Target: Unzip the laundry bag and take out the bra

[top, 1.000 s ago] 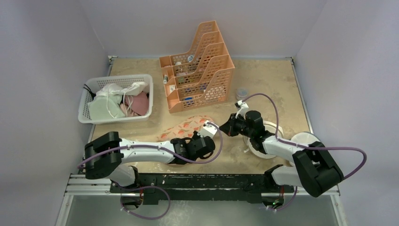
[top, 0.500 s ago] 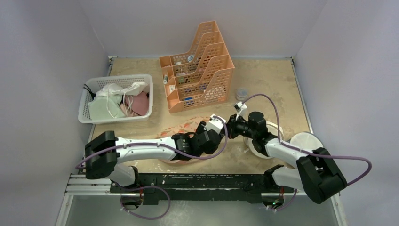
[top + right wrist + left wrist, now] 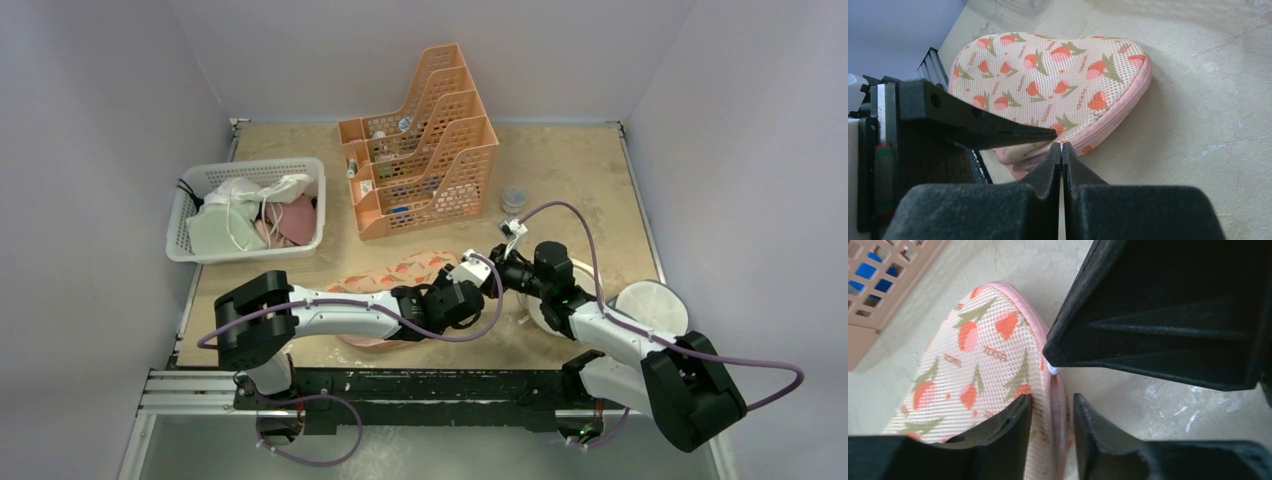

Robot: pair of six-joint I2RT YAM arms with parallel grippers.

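The peach floral laundry bag point(image 3: 395, 272) lies flat in the middle of the table, with my left arm stretched across its near side. My left gripper point(image 3: 452, 284) sits at the bag's right end, its jaws closed to a narrow gap on the pink zip edge point(image 3: 1057, 405) of the laundry bag point(image 3: 978, 365). My right gripper point(image 3: 488, 272) meets it from the right. It is shut, and a small white zip pull point(image 3: 1053, 369) shows at the tip of the right gripper point(image 3: 1062, 148). The laundry bag point(image 3: 1048, 80) looks zipped along this edge. The bra is hidden.
An orange tiered file organizer point(image 3: 425, 150) stands behind the bag. A white basket point(image 3: 185, 240) of white, pale-green and pink clothes sits at the left. Two round white items point(image 3: 655, 300) lie under and beside the right arm. A small grey cap point(image 3: 515, 197) lies behind it.
My left arm has shifted slightly right, its gripper still at the bag's right end. The right gripper has risen a little.
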